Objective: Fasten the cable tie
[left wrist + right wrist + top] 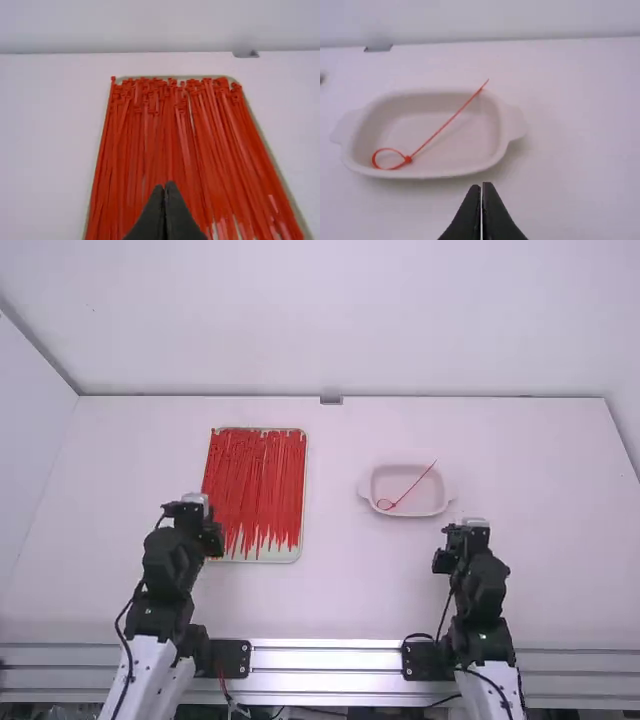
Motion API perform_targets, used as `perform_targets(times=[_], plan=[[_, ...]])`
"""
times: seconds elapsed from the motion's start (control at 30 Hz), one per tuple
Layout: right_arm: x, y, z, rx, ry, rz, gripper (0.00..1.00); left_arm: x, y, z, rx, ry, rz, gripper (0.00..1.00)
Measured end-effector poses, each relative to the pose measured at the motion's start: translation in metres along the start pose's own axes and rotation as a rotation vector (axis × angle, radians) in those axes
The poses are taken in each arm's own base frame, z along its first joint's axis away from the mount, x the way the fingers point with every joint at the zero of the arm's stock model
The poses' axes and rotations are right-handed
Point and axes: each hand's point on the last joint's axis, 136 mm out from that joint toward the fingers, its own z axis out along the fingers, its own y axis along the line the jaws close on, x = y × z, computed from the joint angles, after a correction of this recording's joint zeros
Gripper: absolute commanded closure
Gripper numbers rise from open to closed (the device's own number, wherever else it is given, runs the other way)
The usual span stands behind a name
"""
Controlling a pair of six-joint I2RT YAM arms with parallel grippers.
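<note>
Right wrist view is showing a fastened cable tie (447,120) lying in the white dish (512,125), its small loop resting on the dish floor and its tail poking over the rim; the right gripper (481,186) is hovering just short of the dish, fingers pressed together and holding nothing. The left gripper (164,187), likewise closed and empty, is hanging over the near end of the loose red ties (175,130) on their tray (255,558) on the counter (520,570); judging by this, a fresh tie is waiting to be picked, calling for opening the fingers and singling out one strap.
</note>
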Motion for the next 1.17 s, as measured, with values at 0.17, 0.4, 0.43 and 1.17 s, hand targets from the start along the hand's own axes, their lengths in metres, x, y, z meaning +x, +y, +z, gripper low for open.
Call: perform_targets(times=[0.17, 0.4, 0.43, 1.17], plan=[[-0.015, 0.0, -0.004, 0.001, -0.066, -0.001, 1.0, 0.02, 0.002, -0.001, -0.012, -0.004, 0.0, 1.0], [-0.033, 0.0, -0.012, 0.001, -0.155, -0.001, 1.0, 0.049, 0.002, 0.0, -0.013, -0.004, 0.0, 1.0], [-0.036, 0.0, -0.013, 0.004, -0.168, -0.004, 1.0, 0.046, 0.003, -0.001, -0.015, -0.018, 0.0, 1.0], [-0.054, 0.0, -0.023, 0.002, -0.258, -0.003, 1.0, -0.007, 0.003, -0.024, -0.018, -0.27, 0.004, 1.0]])
